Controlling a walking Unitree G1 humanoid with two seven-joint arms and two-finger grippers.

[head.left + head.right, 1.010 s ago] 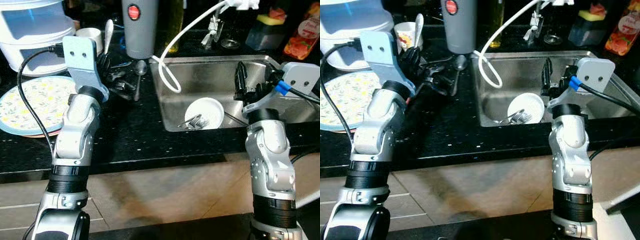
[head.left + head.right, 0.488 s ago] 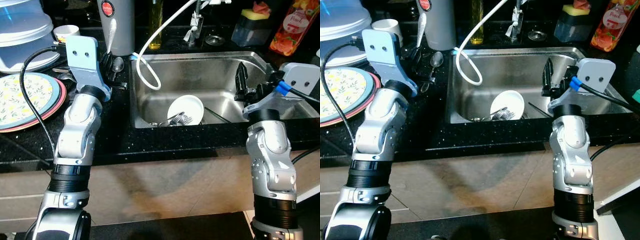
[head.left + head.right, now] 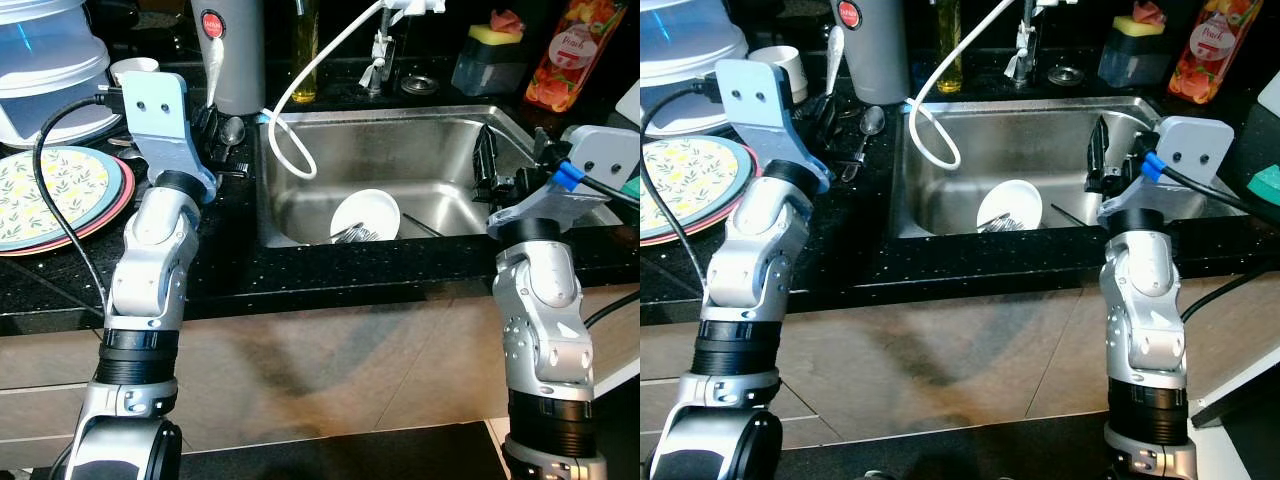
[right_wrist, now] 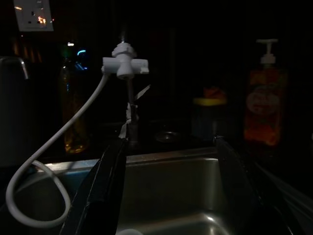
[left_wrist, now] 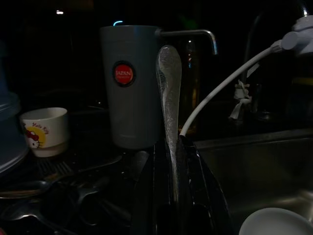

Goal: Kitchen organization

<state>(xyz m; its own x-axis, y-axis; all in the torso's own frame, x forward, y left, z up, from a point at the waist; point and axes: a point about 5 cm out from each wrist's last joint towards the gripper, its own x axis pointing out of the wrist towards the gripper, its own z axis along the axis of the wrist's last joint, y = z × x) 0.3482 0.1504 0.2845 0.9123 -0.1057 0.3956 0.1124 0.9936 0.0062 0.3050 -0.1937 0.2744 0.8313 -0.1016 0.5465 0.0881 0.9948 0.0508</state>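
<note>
My left gripper (image 3: 216, 128) is shut on a metal spoon (image 5: 168, 93), which stands upright between the fingers above the black counter, just left of the steel sink (image 3: 420, 150). The spoon's handle end shows in front of the grey kettle (image 3: 232, 50). My right gripper (image 3: 487, 165) hangs open over the right part of the sink, its fingers (image 4: 110, 176) wide apart with nothing between them. A white bowl (image 3: 365, 213) holding forks lies in the sink basin.
A white hose (image 3: 300, 100) loops from the tap into the sink. A patterned plate (image 3: 50, 195), a small cup (image 5: 45, 129) and loose cutlery (image 5: 49, 181) sit on the counter at left. An orange soap bottle (image 3: 562, 55) and a sponge holder (image 3: 487, 55) stand behind the sink.
The camera has moved, so the counter and sink sit further left in view. Both arms keep their pose; the spoon stays in the left gripper.
</note>
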